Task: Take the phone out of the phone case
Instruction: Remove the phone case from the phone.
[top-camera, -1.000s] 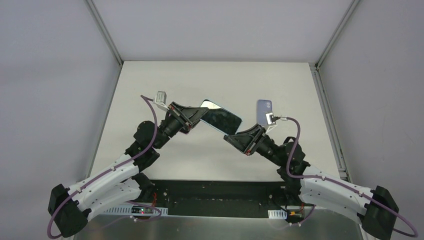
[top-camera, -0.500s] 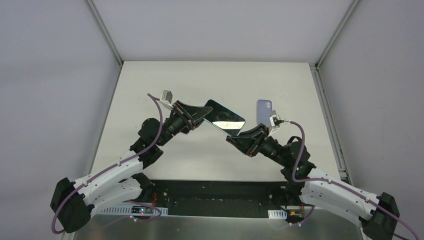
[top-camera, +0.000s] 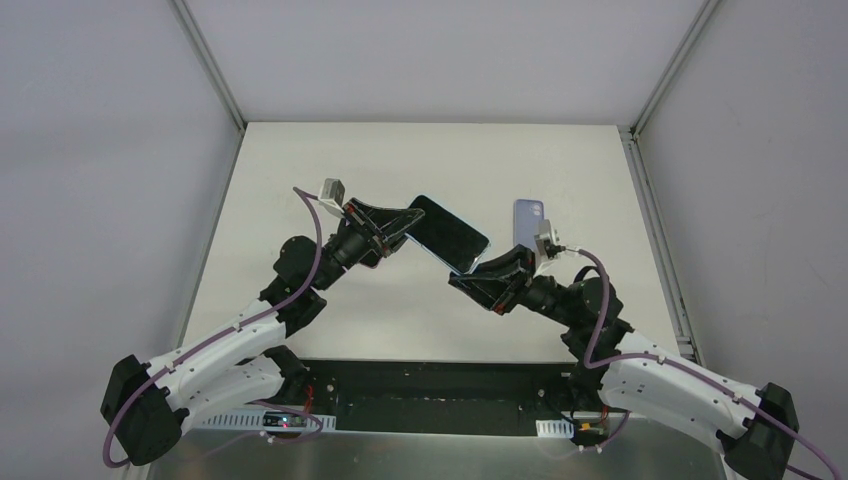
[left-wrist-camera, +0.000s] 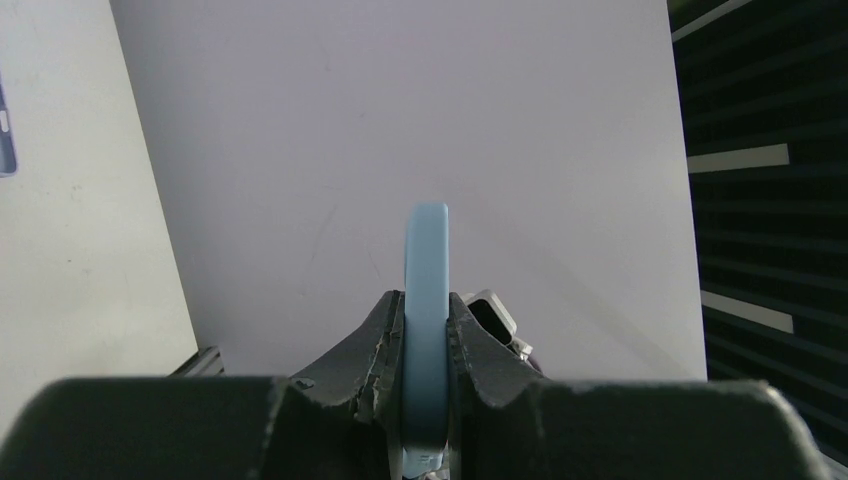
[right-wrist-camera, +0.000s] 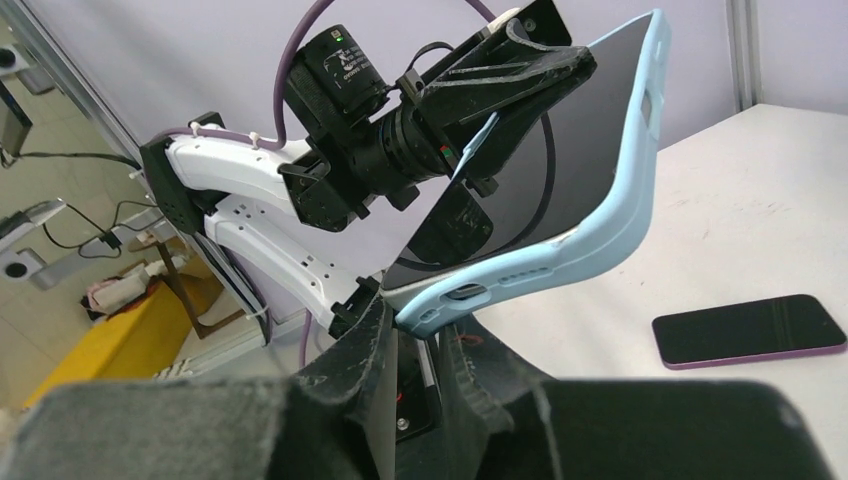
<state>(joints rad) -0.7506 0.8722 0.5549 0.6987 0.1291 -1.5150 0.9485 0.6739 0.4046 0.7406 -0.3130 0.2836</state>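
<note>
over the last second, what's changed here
The left arm swung slightly right, nudging the phone a little right and retilting it; the right arm's elbow dropped toward the near edge. The left pincer and right pincer kept their grip on it. The second phone on the table stayed put.

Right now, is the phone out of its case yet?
Not yet. Done: the phone is held up off the table. In hand: the left gripper clamps one end, the right gripper pinches the blue case at the other, and its edge looks bowed. Left: pulling the phone out of the case.
</note>
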